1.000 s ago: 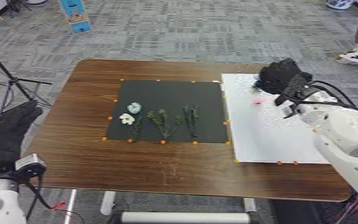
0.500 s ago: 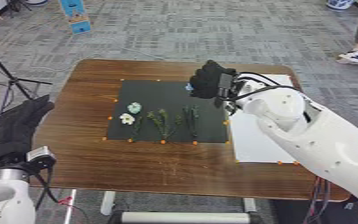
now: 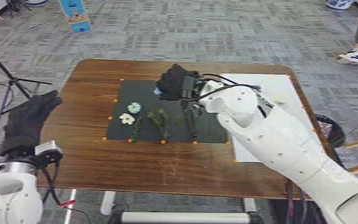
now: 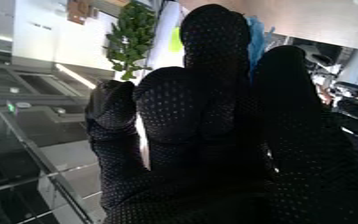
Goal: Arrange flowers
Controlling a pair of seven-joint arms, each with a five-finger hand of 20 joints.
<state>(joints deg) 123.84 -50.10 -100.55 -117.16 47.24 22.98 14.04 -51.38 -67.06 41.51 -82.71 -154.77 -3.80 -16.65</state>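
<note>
Fingers of the right hand (image 3: 177, 82) are bent, and they hold a blue flower (image 4: 257, 37) in a pinch; how tightly they close, I cannot tell. This hand is over the far part of the dark mat (image 3: 213, 131), which lies on the brown wooden surface (image 3: 162, 172). In the head view, the blue flower is at the left side of the hand, above the mat; its stem I cannot make out.

On the mat lies a pale green flower (image 3: 135, 108), and a white flower (image 3: 127, 119) is just beside it, nearer to the robot and slightly more left. Green stems (image 3: 164, 125) lie to the right of these flowers, roughly lengthwise to the robot. Small orange markers (image 3: 163, 142) are around the mat edge. A white sheet (image 3: 269, 85) lies to the right of the mat, with the right arm across it.

The left hand (image 3: 29, 117) is over the left edge of the surface, well apart from the flowers. Its fingers are nearly straight and hold nothing.
</note>
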